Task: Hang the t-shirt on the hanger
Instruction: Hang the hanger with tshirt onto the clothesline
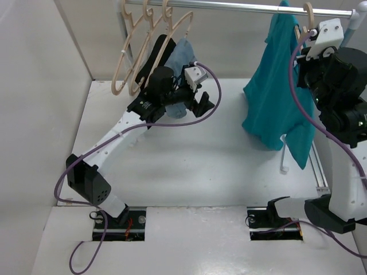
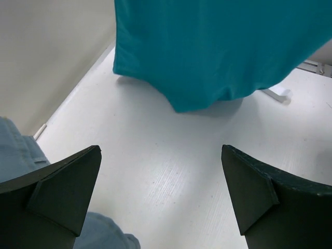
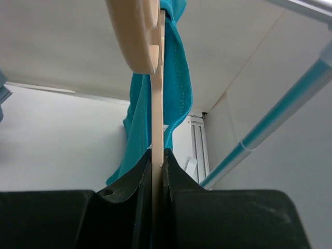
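The teal t-shirt (image 1: pixel 276 91) hangs at the right on the pale hanger (image 1: pixel 309 16), whose hook sits at the rail. It droops unevenly, and its hem nearly reaches the table. My right gripper (image 1: pixel 304 39) is raised beside the shirt's top. In the right wrist view it (image 3: pixel 158 155) is shut on the thin beige hanger (image 3: pixel 157 93), with t-shirt (image 3: pixel 136 124) cloth draped over the bar. My left gripper (image 1: pixel 202 104) hovers over the table left of the shirt. Its fingers (image 2: pixel 62 192) stand wide open with nothing between them, facing the t-shirt (image 2: pixel 218 46).
A metal rail (image 1: pixel 246 7) runs across the back. At its left hang bare hangers (image 1: pixel 129 54), a black garment (image 1: pixel 153 52) and a grey-blue garment (image 1: pixel 182 52), which also shows by my left fingers (image 2: pixel 15 150). A teal-and-white upright pole (image 3: pixel 270 124) stands at the right.
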Motion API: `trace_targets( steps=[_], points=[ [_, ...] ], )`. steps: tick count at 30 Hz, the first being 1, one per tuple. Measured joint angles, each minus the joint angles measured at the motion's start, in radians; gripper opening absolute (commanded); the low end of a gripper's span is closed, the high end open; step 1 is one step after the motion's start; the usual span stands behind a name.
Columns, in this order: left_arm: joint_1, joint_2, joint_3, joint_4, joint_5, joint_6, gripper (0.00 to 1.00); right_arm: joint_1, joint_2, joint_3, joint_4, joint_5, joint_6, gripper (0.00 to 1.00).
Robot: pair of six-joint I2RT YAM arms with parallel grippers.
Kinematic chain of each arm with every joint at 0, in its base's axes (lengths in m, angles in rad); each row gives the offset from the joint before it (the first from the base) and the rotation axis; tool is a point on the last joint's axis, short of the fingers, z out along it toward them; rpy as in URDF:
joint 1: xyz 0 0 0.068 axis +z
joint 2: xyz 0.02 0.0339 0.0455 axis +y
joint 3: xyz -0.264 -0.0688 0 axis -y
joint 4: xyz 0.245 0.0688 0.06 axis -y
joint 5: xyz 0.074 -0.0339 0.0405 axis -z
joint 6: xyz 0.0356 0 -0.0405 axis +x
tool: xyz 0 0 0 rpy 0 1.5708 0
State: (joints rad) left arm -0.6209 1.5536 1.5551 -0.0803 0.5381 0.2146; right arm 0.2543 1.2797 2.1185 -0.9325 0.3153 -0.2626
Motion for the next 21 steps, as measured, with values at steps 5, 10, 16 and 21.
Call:
trace_targets(
  steps=[5, 10, 16, 21],
  points=[
    [0.0, -0.045, -0.015, -0.01, -0.026, 0.013, 1.0, 0.0, 0.057, 0.031, 0.037, 0.032, -0.007, 0.0],
    [0.0, -0.084, -0.051, -0.013, -0.039, 0.016, 1.0, 0.0, 0.045, 0.007, 0.062, 0.087, -0.002, 0.0],
    [0.0, -0.098, -0.101, -0.014, -0.045, 0.019, 1.0, 0.0, 0.022, 0.005, 0.089, 0.191, 0.002, 0.0],
    [0.0, -0.103, -0.14, -0.015, -0.051, 0.029, 1.0, -0.01, 0.016, -0.055, 0.154, 0.245, 0.005, 0.0]
  ],
)
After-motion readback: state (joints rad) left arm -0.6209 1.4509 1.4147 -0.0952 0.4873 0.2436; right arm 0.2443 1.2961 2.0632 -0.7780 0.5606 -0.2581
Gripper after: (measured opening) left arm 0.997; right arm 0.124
